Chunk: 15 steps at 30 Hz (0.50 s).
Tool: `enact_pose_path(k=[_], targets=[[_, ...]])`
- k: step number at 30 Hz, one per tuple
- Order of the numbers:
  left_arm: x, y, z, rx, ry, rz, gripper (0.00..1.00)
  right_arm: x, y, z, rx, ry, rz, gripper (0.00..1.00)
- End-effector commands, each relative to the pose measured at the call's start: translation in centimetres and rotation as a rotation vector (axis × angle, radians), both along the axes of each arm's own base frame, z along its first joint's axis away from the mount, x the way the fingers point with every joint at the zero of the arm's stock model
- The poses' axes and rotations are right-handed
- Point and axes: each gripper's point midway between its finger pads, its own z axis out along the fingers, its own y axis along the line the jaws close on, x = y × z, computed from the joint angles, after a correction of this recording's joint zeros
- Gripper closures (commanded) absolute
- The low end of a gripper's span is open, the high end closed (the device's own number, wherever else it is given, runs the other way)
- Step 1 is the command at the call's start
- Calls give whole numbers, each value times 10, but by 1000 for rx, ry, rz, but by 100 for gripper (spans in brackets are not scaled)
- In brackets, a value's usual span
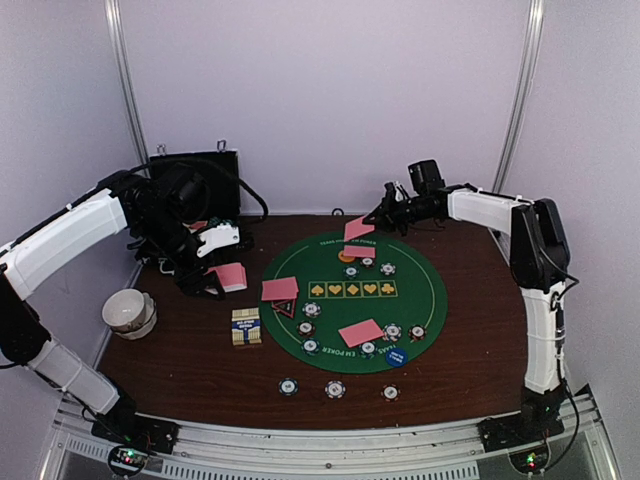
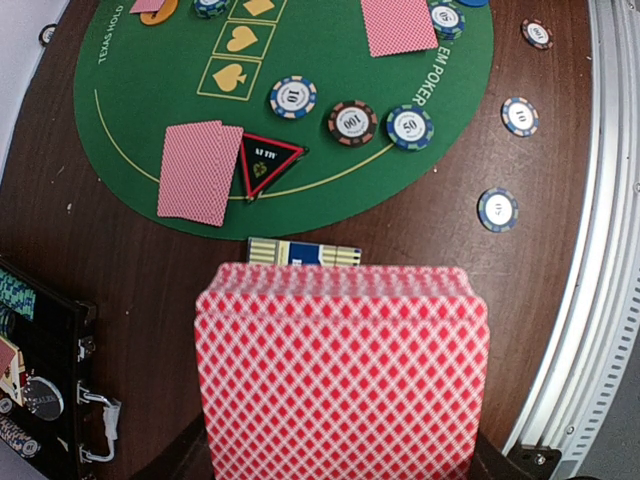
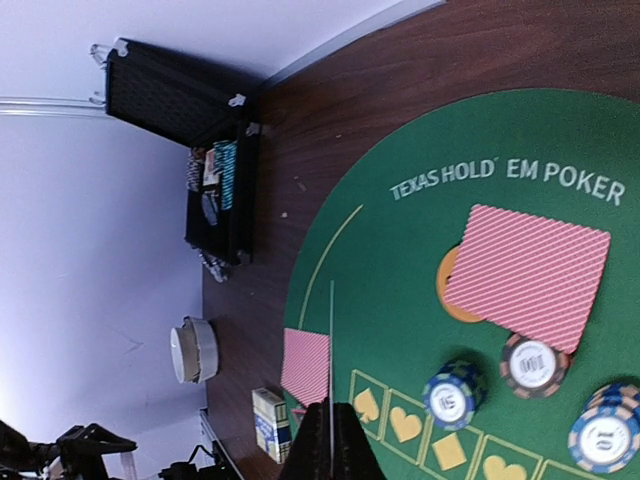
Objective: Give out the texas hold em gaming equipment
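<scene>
My left gripper [image 1: 218, 283] is shut on a deck of red-backed playing cards [image 2: 340, 370], held above the table left of the green poker mat [image 1: 300, 260]; its fingers are almost wholly hidden behind the deck. My right gripper [image 3: 330, 440] is shut on a single card [image 3: 331, 360], seen edge-on, over the mat's far edge. Below it another card [image 3: 527, 275] lies on an orange disc [image 3: 445, 290]. More cards [image 2: 198, 170] lie beside the red-black triangle marker [image 2: 262, 160]. Striped chips [image 2: 350, 122] and a blue disc [image 1: 397, 356] sit on the mat.
A blue-and-yellow card box [image 1: 246, 326] lies left of the mat. The white bowl [image 1: 129, 311] stands at the left edge, with the open black case [image 1: 195, 185] at the back left. Three chips [image 1: 335, 388] lie on the bare wood near the front rail.
</scene>
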Motion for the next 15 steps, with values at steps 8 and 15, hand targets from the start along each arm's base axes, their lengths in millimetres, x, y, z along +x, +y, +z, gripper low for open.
enact_pose_path(k=[8, 15], targets=[[4, -2, 17, -26, -54, -18, 100, 45, -15, -64, -100, 59, -45, 100], [1, -1, 16, -26, -49, -18, 100, 59, -16, -88, -127, 64, -69, 97]])
